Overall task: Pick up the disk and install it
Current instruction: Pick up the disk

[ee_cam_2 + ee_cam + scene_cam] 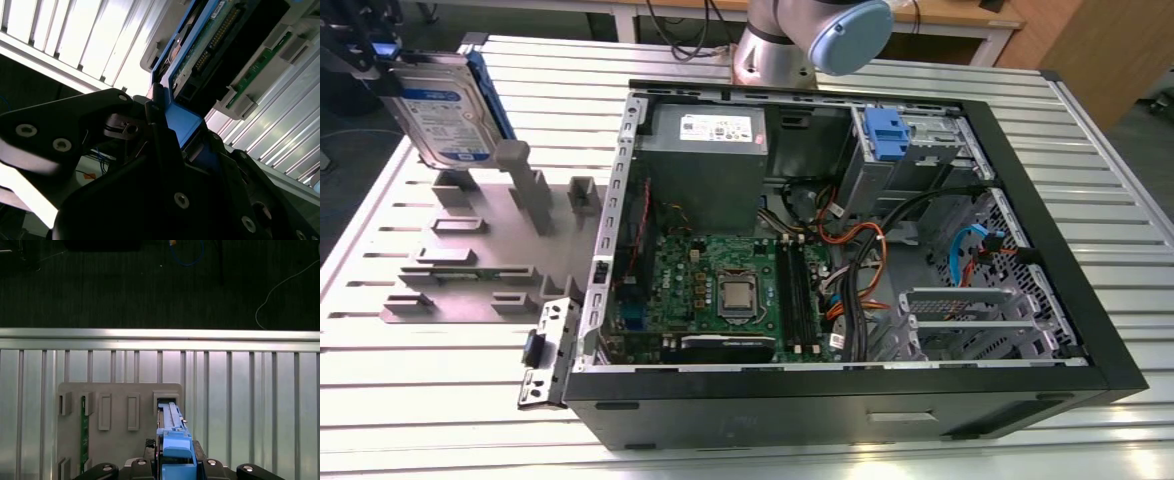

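Disk (447, 110) is gripped by the jaws, which are clamped on its blue side rail (176, 452) from both sides in both wrist views. It hangs upright with the label side facing the camera, at roughly 10 o'clock in the exterior view. Its lower end is right at a slot of the grey holder plate (467, 290); can't tell if it's touching the slot or just clear of it. A green memory stick (84, 432) stands on edge in another slot of the same plate. The plate lies on the slatted aluminium table (427, 400), just beside the open PC case (787, 405), at 9 o'clock from it. Inside the case there's the motherboard (707, 270) with a bare CPU (738, 297), a grey power supply (707, 150) at 12 o'clock from that, and a blue drive clip (886, 135) at about 1 o'clock. Arm's base (781, 50) stands behind the case at 12 o'clock.
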`<state>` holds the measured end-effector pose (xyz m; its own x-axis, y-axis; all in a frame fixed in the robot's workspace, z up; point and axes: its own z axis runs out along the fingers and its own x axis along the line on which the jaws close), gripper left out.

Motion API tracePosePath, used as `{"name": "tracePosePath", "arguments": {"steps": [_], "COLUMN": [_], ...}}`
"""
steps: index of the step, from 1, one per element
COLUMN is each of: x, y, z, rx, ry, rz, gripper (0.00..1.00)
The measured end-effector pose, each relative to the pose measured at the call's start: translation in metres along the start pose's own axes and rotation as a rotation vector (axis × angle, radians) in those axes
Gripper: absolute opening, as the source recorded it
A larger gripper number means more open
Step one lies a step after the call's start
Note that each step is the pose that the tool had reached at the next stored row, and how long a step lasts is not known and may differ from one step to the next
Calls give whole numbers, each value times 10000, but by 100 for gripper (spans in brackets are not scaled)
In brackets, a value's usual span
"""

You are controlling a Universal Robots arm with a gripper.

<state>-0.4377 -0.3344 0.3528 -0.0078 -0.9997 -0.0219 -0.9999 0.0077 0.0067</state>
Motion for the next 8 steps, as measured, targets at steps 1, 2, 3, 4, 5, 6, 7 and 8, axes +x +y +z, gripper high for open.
{"name": "tracePosePath", "arguments": {"steps": [1,2,3,4,5,6,7,8], "x": [0,0,0,0,0,0,0,0], "y": [0,0,0,0,0,0,0,0], "z": [-1,-3,-5,-6,-8,-10,-11,-13], "rx": [1,0,0,1,0,0,0,0], "ry": [0,0,0,0,0,0,0,0], "rz": [0,0,0,0,0,0,0,0], "gripper": [36,36,36,36,36,36,36,36]}}
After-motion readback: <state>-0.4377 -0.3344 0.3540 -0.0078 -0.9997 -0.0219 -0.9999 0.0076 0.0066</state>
